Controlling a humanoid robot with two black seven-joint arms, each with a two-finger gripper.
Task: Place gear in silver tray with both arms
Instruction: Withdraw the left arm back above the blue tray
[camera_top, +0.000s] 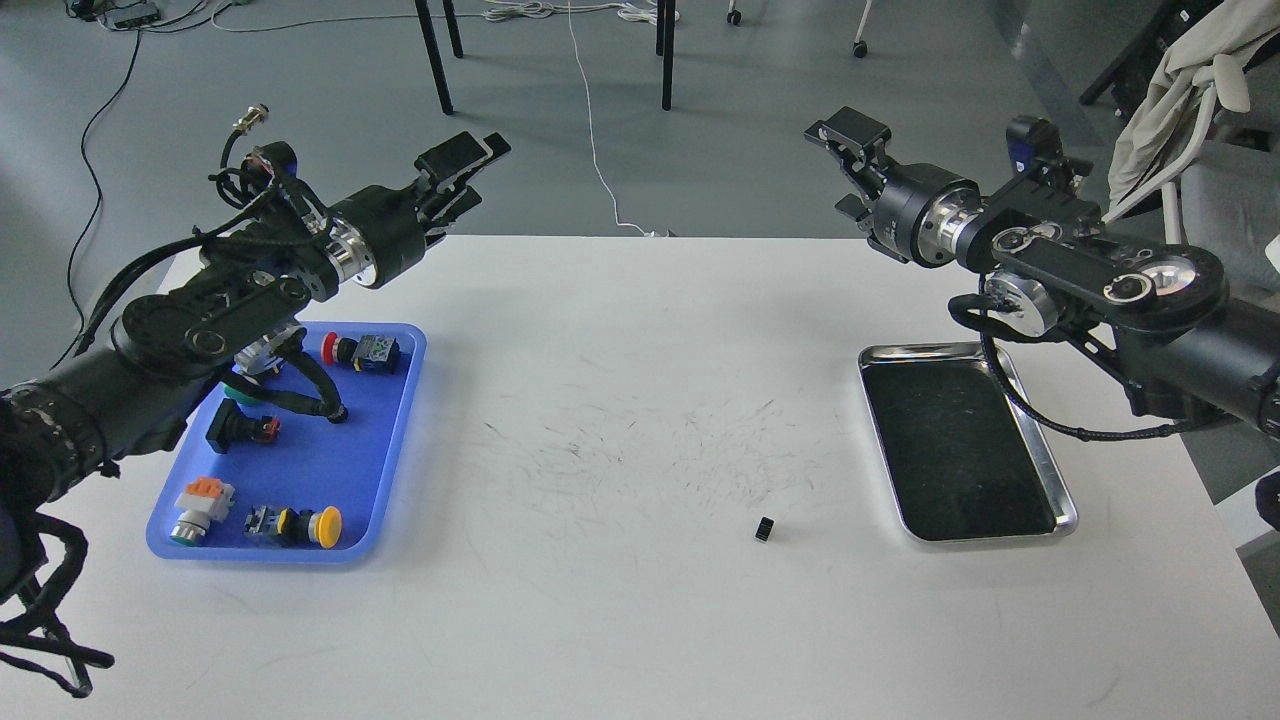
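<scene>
Both grippers, left (470, 160) and right (850, 135), are hovering empty, jaws open; the push-button parts (300, 523) are looking light, rigid, best pinched across their bodies

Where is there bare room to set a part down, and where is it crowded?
The silver tray holds nothing, so its whole bottom is free. The table between it and the blue tray is bare, apart from a small black piece near the front. The blue tray is crowded with push-button parts.
</scene>
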